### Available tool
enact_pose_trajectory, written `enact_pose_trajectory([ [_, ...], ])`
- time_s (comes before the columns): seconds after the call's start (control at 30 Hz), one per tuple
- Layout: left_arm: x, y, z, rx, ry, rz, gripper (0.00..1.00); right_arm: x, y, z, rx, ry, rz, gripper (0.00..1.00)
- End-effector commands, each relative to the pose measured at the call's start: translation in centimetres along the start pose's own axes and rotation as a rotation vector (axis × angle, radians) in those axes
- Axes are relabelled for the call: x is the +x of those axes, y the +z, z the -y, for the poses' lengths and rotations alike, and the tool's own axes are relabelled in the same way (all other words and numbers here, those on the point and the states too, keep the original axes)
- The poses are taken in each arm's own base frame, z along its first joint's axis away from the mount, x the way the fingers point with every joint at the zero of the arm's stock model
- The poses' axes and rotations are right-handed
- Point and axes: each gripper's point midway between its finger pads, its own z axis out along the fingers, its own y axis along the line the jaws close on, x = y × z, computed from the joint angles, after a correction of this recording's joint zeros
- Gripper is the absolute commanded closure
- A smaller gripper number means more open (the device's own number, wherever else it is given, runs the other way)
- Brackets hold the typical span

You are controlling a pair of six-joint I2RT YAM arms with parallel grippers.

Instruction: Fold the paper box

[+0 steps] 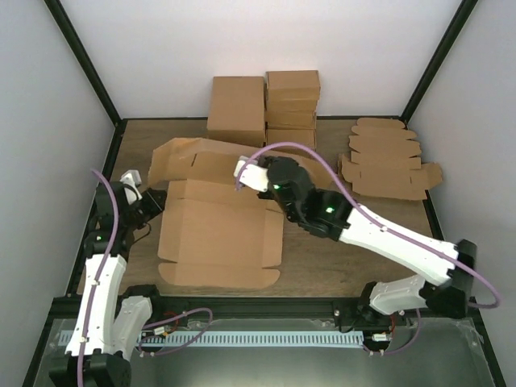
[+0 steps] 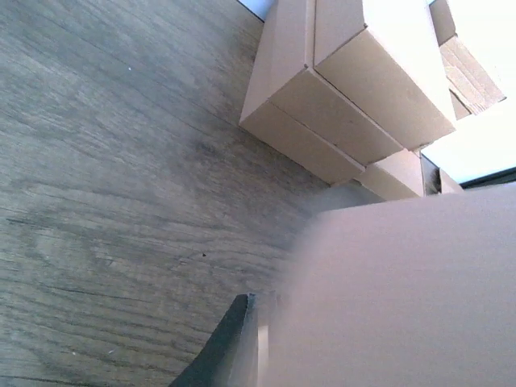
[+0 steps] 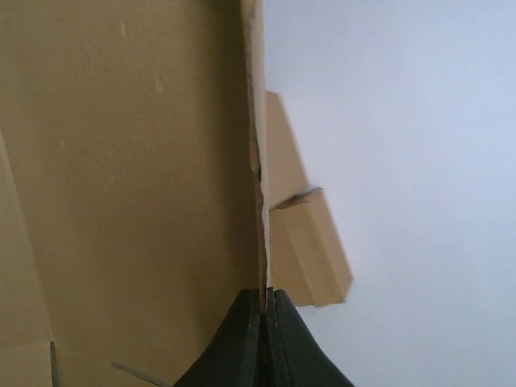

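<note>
The paper box (image 1: 218,238) is a large brown creased blank held up at a tilt over the table, with its far panel (image 1: 201,161) raised. My left gripper (image 1: 153,199) is at its left edge. In the left wrist view only one dark finger (image 2: 230,347) shows, pressed against a blurred cardboard flap (image 2: 403,298) that hides the other, so it is shut on it. My right gripper (image 1: 260,179) sits at the raised far panel. In the right wrist view its fingertips (image 3: 264,292) are pinched shut on the thin edge of that panel (image 3: 137,161).
Smaller folded boxes (image 1: 292,101) are stacked at the back next to a wider one (image 1: 236,109), and they also show in the left wrist view (image 2: 355,89). Flat blanks with rounded tabs (image 1: 387,161) lie at the right. White walls surround the wooden table (image 1: 322,250).
</note>
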Motion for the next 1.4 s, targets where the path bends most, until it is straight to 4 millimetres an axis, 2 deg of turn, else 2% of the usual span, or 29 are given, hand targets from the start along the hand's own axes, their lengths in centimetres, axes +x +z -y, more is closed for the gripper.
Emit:
enact_pose_trajectory([
  [0.0, -1.3, -1.4, 1.0, -0.011, 0.065, 0.037, 0.92, -0.1, 3.1, -5.5, -0.109, -0.066, -0.001, 0.99],
  [0.1, -2.2, -2.1, 1.0, -0.050, 0.090, 0.053, 0.91, 0.4, 4.1, -7.0, -0.096, -0.091, 0.006, 0.99],
  [0.23, -1.9, -2.0, 0.8, -0.056, 0.085, 0.037, 0.90, 1.3, 5.6, -8.5, -0.039, -0.153, -0.011, 0.99],
  [0.4, -2.2, -2.1, 1.3, -0.034, 0.103, 0.048, 0.87, 1.8, 6.8, -11.1, -0.105, -0.132, -0.039, 0.99],
  [0.53, -3.0, -2.6, 3.2, 0.028, 0.181, 0.057, 0.80, 2.5, 6.8, -13.3, -0.165, -0.119, -0.049, 0.99],
  [0.7, -4.6, -1.8, 3.8, 0.021, 0.239, 0.053, 0.72, 3.2, 6.2, -14.3, -0.202, -0.083, -0.064, 0.98],
  [0.83, -5.3, 0.0, 4.7, 0.072, 0.268, 0.013, 0.58, 3.5, 5.6, -15.2, -0.231, -0.062, -0.060, 0.96],
  [0.97, -4.7, 2.0, 5.6, 0.153, 0.288, -0.063, 0.30, 3.8, 5.3, -16.1, -0.276, -0.049, -0.062, 0.95],
  [1.07, -4.2, 3.4, 6.3, 0.159, 0.337, -0.103, 0.18, 3.7, 5.1, -16.5, -0.291, -0.038, -0.056, 0.95],
  [1.2, -3.4, 5.4, 7.0, 0.142, 0.397, -0.169, 0.10, 3.0, 4.6, -17.0, -0.337, -0.001, -0.010, 0.93],
  [1.37, -2.9, 7.0, 7.6, 0.124, 0.458, -0.219, 0.09, 2.7, 4.3, -17.9, -0.383, 0.034, 0.008, 0.92],
])
